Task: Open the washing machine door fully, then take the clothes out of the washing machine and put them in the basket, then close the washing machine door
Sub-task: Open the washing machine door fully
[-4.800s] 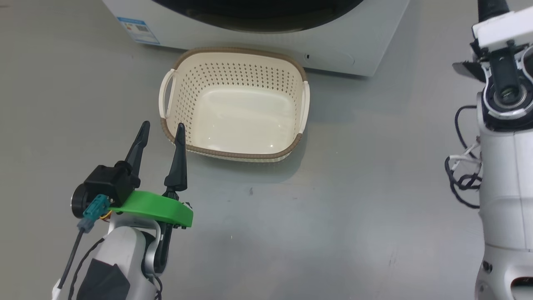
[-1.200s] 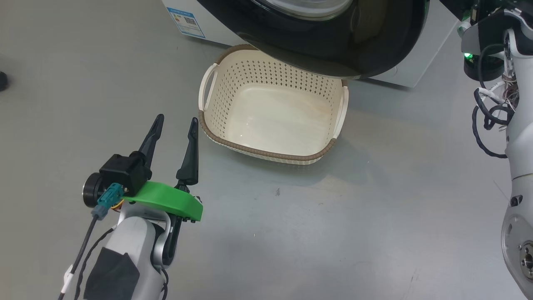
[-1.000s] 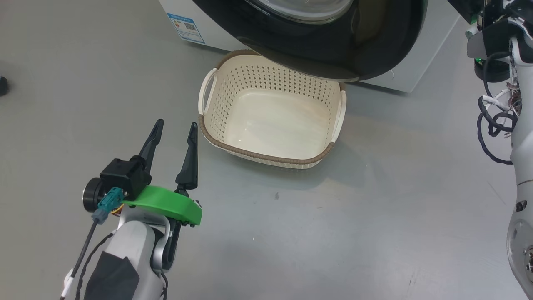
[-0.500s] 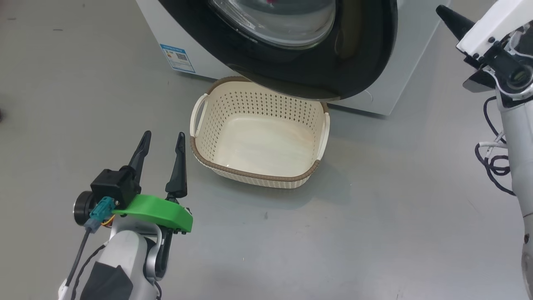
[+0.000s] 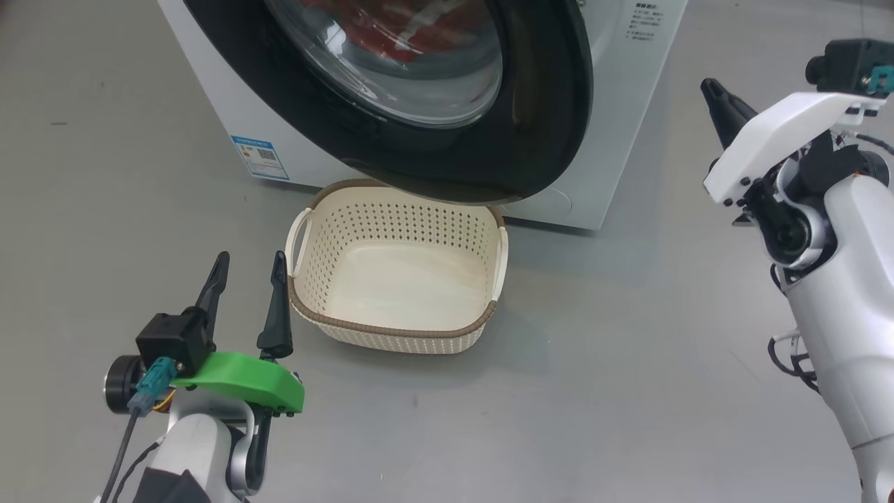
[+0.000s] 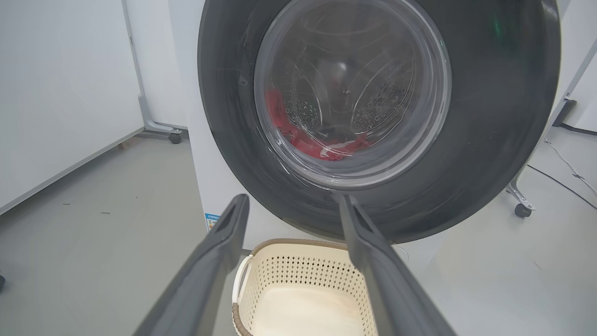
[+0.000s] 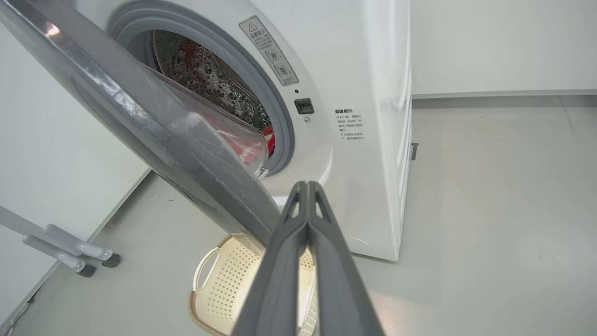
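The door stands ajar on the washer, its lower rim over the back of the basket, and the red clothes lie in the drum behind the glass. The left gripper, spread wide and empty, sits just left of the basket; the right gripper, pinched tight on nothing, hangs right of the door.

The floor is a smooth grey surface. The washing machine stands on it at 12 o'clock in the head view. The basket sits upright on the floor, just beside the machine's base at its 6 o'clock.
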Motion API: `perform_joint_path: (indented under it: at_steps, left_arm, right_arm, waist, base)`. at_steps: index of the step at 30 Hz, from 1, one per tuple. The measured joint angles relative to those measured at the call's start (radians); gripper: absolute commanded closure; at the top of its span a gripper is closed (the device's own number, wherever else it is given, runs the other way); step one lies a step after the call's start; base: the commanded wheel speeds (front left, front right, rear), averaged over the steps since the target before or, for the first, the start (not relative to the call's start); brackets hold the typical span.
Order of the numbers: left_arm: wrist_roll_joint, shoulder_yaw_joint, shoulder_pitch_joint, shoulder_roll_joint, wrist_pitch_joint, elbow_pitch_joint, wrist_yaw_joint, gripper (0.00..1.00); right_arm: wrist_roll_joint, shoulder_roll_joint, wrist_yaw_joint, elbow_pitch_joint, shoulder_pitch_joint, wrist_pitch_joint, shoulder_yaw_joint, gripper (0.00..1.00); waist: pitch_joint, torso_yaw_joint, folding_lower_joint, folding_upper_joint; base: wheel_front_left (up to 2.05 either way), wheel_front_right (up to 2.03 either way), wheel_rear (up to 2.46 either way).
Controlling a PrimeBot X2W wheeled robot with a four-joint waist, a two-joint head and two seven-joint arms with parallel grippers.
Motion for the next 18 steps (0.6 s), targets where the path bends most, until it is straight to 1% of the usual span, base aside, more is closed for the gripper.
perform_joint_path:
  at_steps: [3,8,10,13,18]
  left_arm:
    - [0.000,0.014,0.012,0.002,0.000,0.000,0.003,0.00]
    - [0.009,0.028,0.032,0.002,0.000,-0.001,0.003,0.00]
    - [0.010,0.040,0.042,0.003,0.000,-0.002,0.005,0.00]
    - [0.010,0.050,0.056,0.007,0.000,-0.003,0.007,0.00]
    - [0.026,0.070,0.074,0.010,0.000,-0.014,0.007,0.00]
  right_arm:
    - [-0.058,-0.012,0.000,-0.048,0.045,-0.075,0.049,1.00]
    - [-0.145,-0.028,0.000,-0.091,0.135,-0.211,0.084,1.00]
    - [-0.164,-0.029,0.000,-0.098,0.176,-0.264,0.081,1.00]
    - [-0.167,-0.009,-0.002,-0.104,0.239,-0.337,0.063,1.00]
    - [-0.192,0.010,-0.040,-0.116,0.329,-0.430,0.059,1.00]
  waist:
    - [-0.019,-0.016,0.0000,0.0000]
    - [-0.049,-0.041,-0.0001,0.0000]
    - [-0.059,-0.050,0.0000,0.0000]
    - [-0.074,-0.065,0.0000,0.0000]
    - [-0.092,-0.088,0.0000,0.0000]
  base:
    - [0.00,0.00,0.00]
    - [0.00,0.00,0.00]
    - [0.00,0.00,0.00]
    - [0.00,0.00,0.00]
    - [0.00,0.00,0.00]
